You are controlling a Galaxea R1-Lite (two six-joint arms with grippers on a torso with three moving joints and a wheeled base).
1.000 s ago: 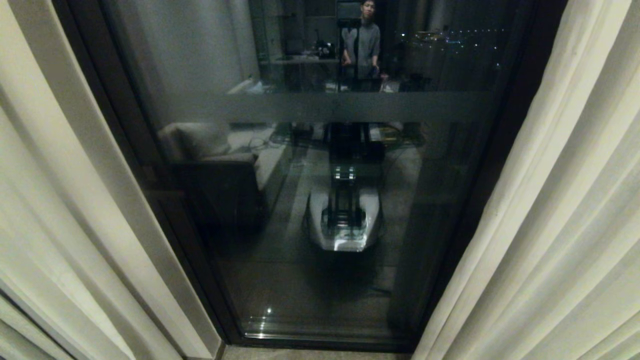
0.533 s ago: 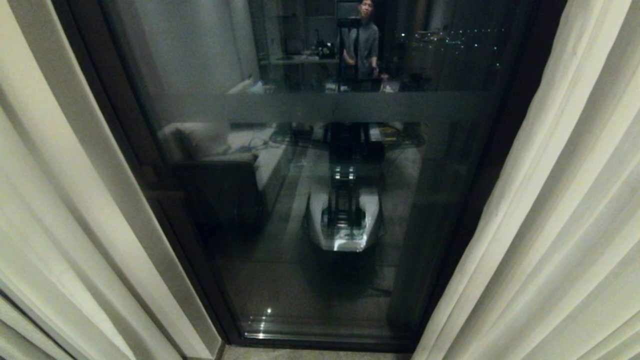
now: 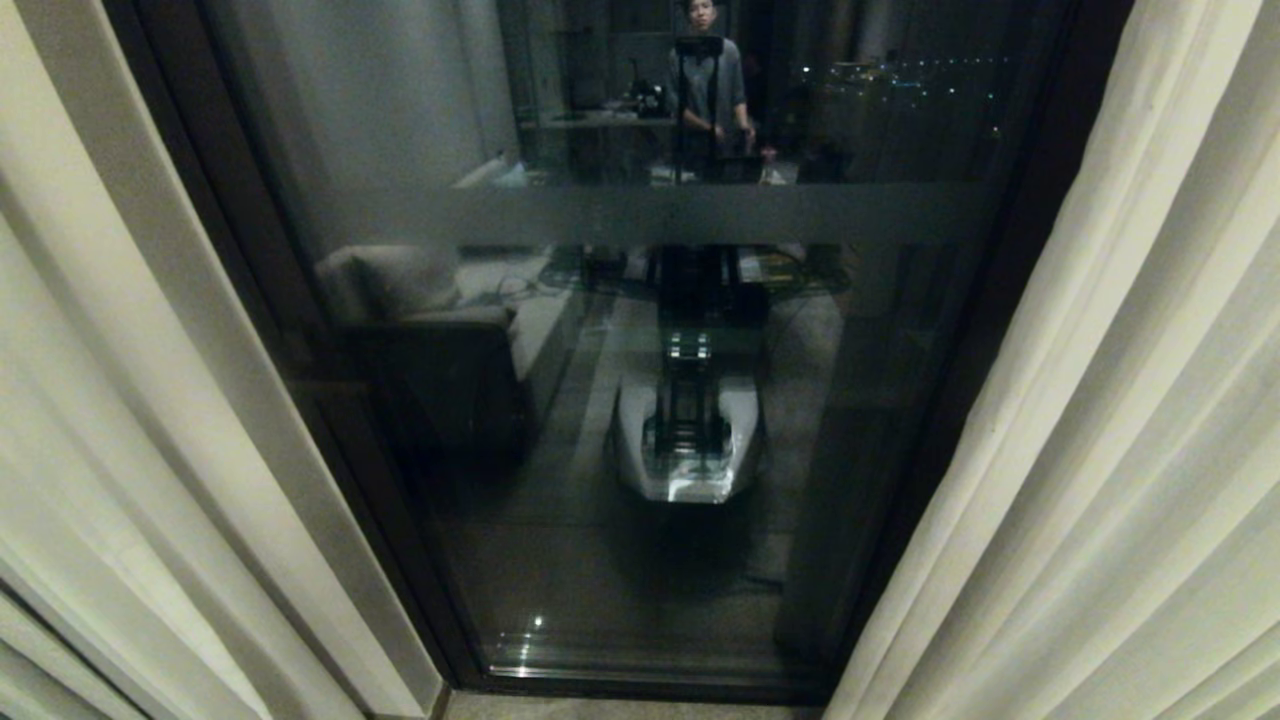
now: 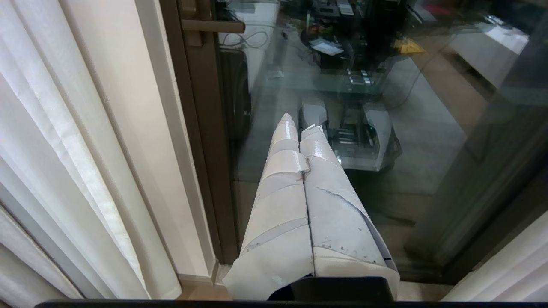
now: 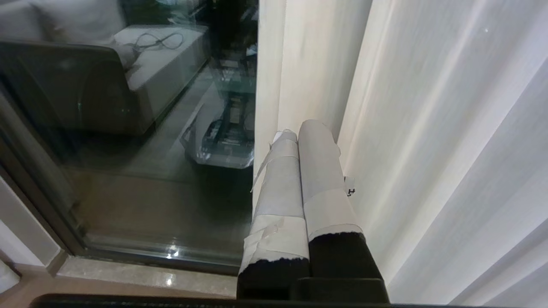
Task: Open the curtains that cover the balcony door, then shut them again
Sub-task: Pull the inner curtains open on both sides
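The cream curtains hang drawn apart, a left panel [image 3: 120, 420] and a right panel [image 3: 1130, 420], baring the dark-framed balcony door [image 3: 650, 560] with its frosted band [image 3: 700, 213]. Neither arm shows in the head view. In the left wrist view my left gripper [image 4: 299, 122] is shut and empty, its taped fingers pressed together, pointing at the glass [image 4: 406, 128] beside the door frame [image 4: 201, 137]; the left panel [image 4: 64, 149] hangs off to one side. In the right wrist view my right gripper [image 5: 303, 128] is shut and empty, close to the inner edge of the right panel [image 5: 428, 128]; touching cannot be told.
The glass mirrors the room: my own white base [image 3: 688, 440], a sofa [image 3: 440, 330] and a standing person [image 3: 708, 90] far behind. A door handle [image 4: 212, 26] juts from the frame. A pale sill [image 5: 141, 273] runs under the door.
The reflected person at the back has shifted slightly left and upward in the glass. Curtains and door stand the same.
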